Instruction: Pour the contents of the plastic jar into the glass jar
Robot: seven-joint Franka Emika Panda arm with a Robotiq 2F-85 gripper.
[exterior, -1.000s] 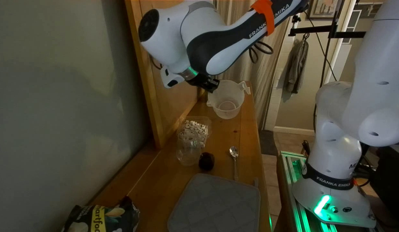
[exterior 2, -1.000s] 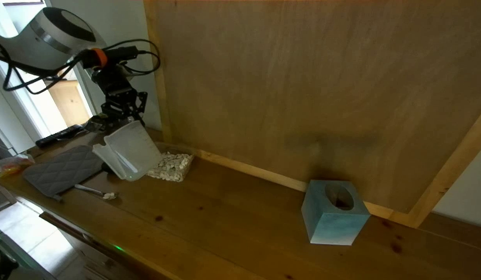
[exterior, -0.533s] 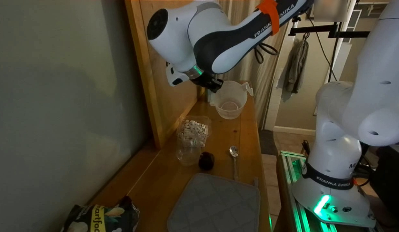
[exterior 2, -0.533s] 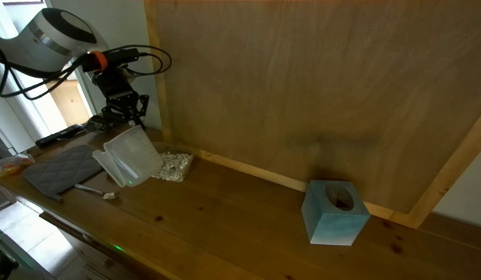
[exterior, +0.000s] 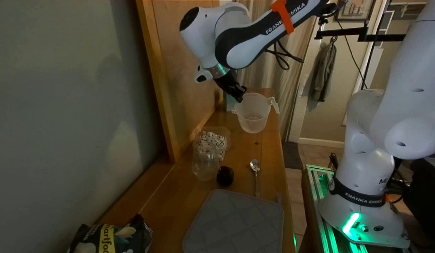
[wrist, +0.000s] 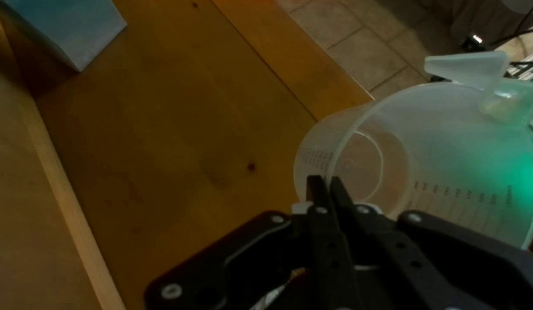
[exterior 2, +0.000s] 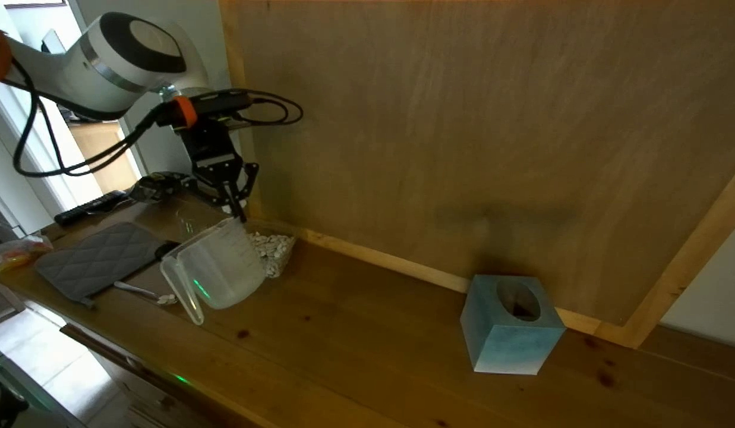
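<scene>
The plastic jar (exterior: 253, 114) is a milky-white pitcher with a side handle. It hangs over the wooden table, mouth up and slightly tilted, in both exterior views (exterior 2: 224, 267). My gripper (exterior: 241, 97) is shut on its rim; in the wrist view the two fingertips (wrist: 316, 183) pinch the wall. The jar's floor (wrist: 356, 168) shows in the wrist view, with no contents visible on it. The glass jar (exterior: 204, 168) is clear and stands on the table, well apart from my gripper, in an exterior view. Pale lumps show through its upper wall.
A clear box of white pebbles (exterior: 217, 138) stands behind the glass jar, a dark round object (exterior: 225, 176) beside it. A spoon (exterior: 256, 182), grey quilted pad (exterior: 235, 225) and black snack bag (exterior: 115, 233) lie nearby. A blue tissue box (exterior 2: 510, 345) stands against the wooden panel (exterior 2: 462, 119).
My gripper has moved with the plastic jar, to the right in both exterior views and lower in one of them. The jar stands more upright than before. The grip on the rim is kept.
</scene>
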